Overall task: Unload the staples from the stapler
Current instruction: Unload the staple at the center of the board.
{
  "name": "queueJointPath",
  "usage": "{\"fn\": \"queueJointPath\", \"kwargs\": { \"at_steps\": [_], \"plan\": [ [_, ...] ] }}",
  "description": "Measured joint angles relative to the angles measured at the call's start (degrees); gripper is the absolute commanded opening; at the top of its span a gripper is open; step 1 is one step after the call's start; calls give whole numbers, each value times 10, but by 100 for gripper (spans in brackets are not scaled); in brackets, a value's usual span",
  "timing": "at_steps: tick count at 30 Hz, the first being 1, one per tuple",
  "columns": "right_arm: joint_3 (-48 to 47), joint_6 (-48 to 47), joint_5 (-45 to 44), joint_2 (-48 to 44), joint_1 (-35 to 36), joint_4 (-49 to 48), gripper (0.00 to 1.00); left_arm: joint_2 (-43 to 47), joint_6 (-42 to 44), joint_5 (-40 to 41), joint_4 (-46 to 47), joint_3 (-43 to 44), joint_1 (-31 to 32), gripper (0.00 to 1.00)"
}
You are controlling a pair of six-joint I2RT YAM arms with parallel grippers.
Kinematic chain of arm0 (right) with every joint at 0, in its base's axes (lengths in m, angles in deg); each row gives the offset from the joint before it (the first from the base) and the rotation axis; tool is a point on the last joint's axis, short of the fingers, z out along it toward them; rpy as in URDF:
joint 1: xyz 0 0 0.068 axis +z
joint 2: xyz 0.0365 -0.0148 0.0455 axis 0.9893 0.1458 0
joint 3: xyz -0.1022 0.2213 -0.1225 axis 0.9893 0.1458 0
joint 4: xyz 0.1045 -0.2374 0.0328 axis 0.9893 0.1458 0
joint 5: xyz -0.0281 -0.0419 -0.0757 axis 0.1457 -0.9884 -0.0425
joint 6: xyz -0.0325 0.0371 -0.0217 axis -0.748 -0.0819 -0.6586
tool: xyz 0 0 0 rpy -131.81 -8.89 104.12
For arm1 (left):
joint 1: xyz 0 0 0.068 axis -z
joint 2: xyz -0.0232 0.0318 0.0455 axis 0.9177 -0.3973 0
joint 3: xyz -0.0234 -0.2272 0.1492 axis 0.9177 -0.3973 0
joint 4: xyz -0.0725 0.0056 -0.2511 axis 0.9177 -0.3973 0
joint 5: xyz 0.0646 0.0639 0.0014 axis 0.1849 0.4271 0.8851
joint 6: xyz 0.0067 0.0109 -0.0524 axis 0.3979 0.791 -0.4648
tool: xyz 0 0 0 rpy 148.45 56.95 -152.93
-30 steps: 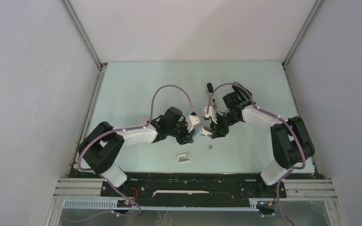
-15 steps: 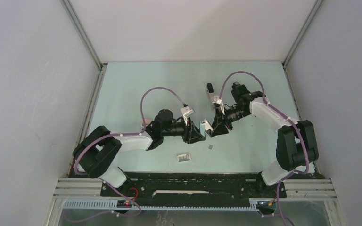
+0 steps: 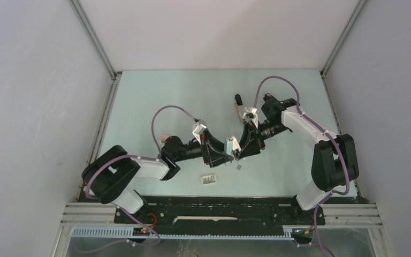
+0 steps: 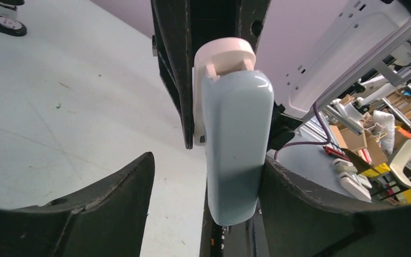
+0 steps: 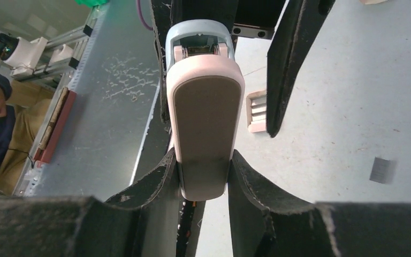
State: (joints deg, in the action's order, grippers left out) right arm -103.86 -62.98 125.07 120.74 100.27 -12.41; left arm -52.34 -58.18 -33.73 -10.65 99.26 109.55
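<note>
Pinching the stapler lengthwise above the bench, the right fingers present it to the left fingers, spread about its opposite end. A loose staple strip lies on the bench nearby.

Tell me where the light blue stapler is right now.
In the top view's centre, the light blue stapler is clamped in the right gripper, with the left gripper open around it.

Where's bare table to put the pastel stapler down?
Bare: far-left table, left of the black stapler; near-right strip beside the right arm's base. Crowded: centre front, around the held stapler, staple strip and small ribbed box.
</note>
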Motion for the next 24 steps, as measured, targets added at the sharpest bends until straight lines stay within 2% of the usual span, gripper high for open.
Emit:
{"fn": "queueJointPath", "kwargs": {
  "at_steps": [1, 6, 7, 10, 12, 15, 17, 19, 22, 24],
  "plan": [
    [0, 0, 2, 1, 0, 2, 0, -5, -9, 1, 14, -1, 2, 59],
    [0, 19, 9, 7, 0, -8, 2, -10, -34, 2, 51, -1, 15, 5],
    [0, 25, 7, 7, -1, -13, 5, -10, -38, 5, 52, -2, 15, 1],
    [0, 51, 3, 7, 0, -39, 17, -10, -42, 18, 54, -7, 14, 0],
    [4, 82, 1, 6, 1, -60, 31, -9, -42, 25, 54, -10, 12, 0],
    [20, 137, -5, -3, 6, -111, 54, -9, -47, 27, 50, -15, 8, 0],
    [32, 177, -17, -16, 10, -148, 75, -5, -49, 30, 50, -21, 5, 0],
    [42, 217, -35, -31, 16, -167, 89, 7, -52, 36, 49, -27, -5, 0],
    [49, 259, -59, -49, 22, -197, 98, 37, -57, 41, 50, -39, -33, 0],
    [53, 284, -80, -65, 24, -218, 100, 57, -61, 42, 47, -49, -59, 0]
  ]
}}
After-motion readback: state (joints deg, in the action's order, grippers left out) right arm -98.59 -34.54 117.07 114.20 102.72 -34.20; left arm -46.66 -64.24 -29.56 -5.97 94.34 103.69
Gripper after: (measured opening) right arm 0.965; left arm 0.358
